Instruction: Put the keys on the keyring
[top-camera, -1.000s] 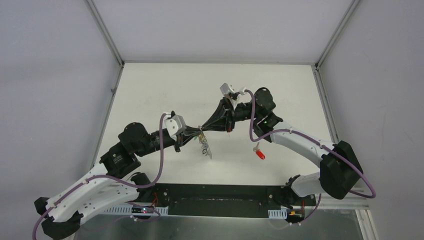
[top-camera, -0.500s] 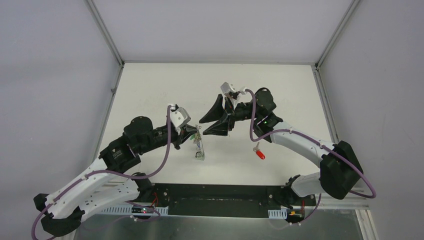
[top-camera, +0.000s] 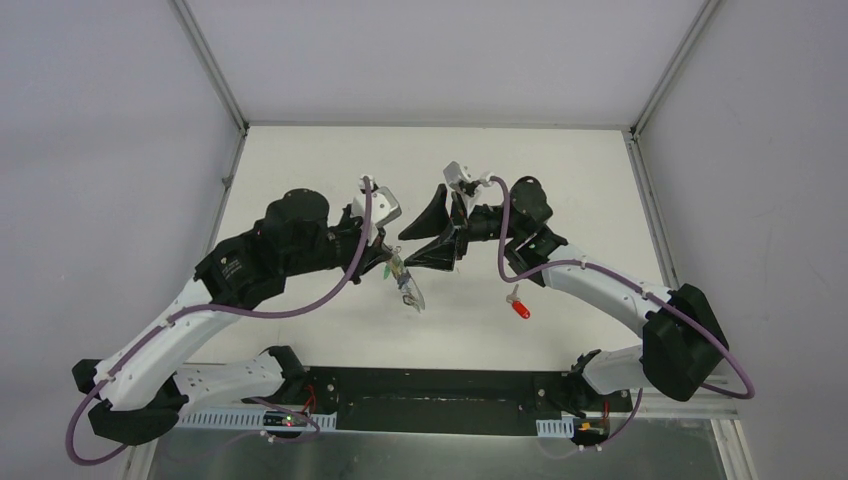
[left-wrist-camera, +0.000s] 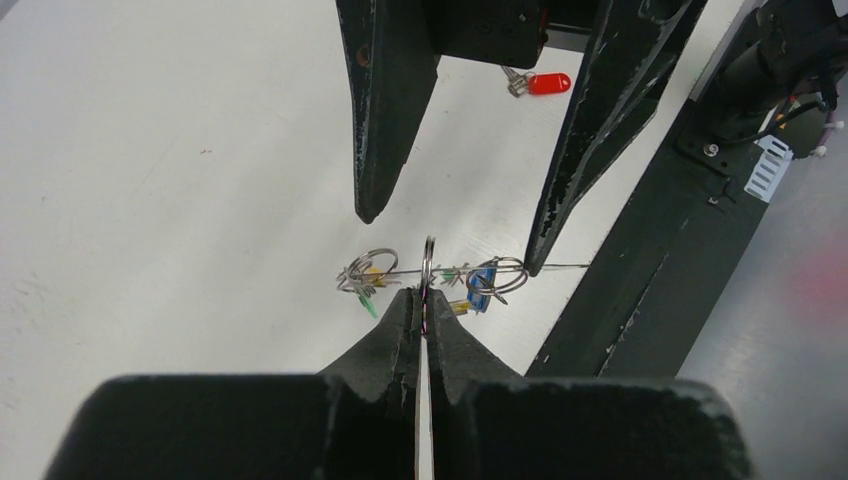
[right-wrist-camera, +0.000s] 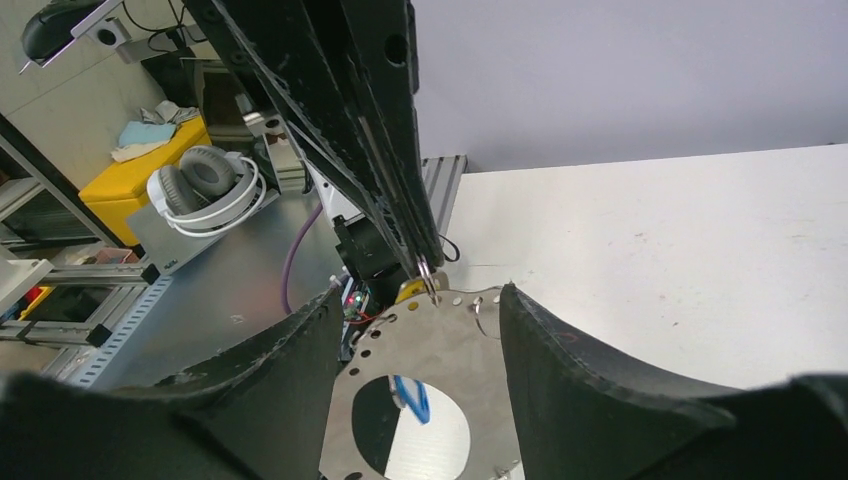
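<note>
Between the left hand's (left-wrist-camera: 424, 298) pressed-together fingers a small ring (left-wrist-camera: 427, 262) is pinched, right at the rim of the keyring (right-wrist-camera: 440, 345), where keys (left-wrist-camera: 478, 287) cluster. Just beyond, the right hand (right-wrist-camera: 420, 300) is spread wide, one finger either side of the keyring. Farther off, a red key (left-wrist-camera: 548, 83) lies on the desk (left-wrist-camera: 150, 150).

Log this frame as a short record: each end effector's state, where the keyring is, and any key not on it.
left end effector: shut on the keyring, pinching its edge
right end effector: open, empty, fingers pointing toward the keyring
keys on ring: a small cluster with yellow, green and blue tags
loose key: red tag, lying on the table, apart from both arms
</note>
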